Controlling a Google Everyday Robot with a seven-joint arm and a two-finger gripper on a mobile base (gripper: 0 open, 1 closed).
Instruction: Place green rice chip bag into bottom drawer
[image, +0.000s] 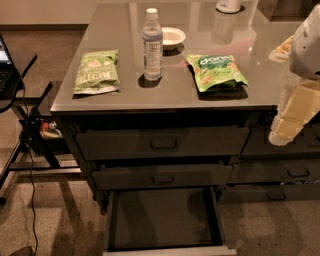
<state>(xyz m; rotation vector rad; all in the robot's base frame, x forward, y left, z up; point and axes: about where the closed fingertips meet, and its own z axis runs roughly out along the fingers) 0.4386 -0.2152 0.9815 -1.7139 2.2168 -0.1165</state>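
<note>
- Bottom drawer (165, 220): pulled out, interior bare, pale front rim nearest cam. Mid drawer (162, 176) and top drawer (162, 144) are shut above it. Risk: a release too close to the cabinet face could hang the bag on the mid drawer front instead of dropping it in.
- End effector (287, 127): far right of view, seen across the tabletop's front edge and the neighbouring drawer stack (295, 170). Well apart from the target. Open vs closed: open. Nothing seen in it. Height rel. to the top is hard to judge.
- Tabletop (165, 97): risk that a low approach clips the front edge.
- Green rice chip bag (217, 72): lies flat on the tabletop, right of centre, near the front edge, not yet grasped. Flat crinkly film probably gives a poor pinch. It may slip or get shoved, and if shoved fwd it could slide off and miss the drawer.
- Olive-green bag (97, 71): left side, well apart. Similar colour, so wrong-pick risk.
- Water bottle (152, 45): upright betw. the bags, near the target's left. An overshoot could tip it.
- Small bowl (172, 36): just behind the bottle, low risk.
</note>
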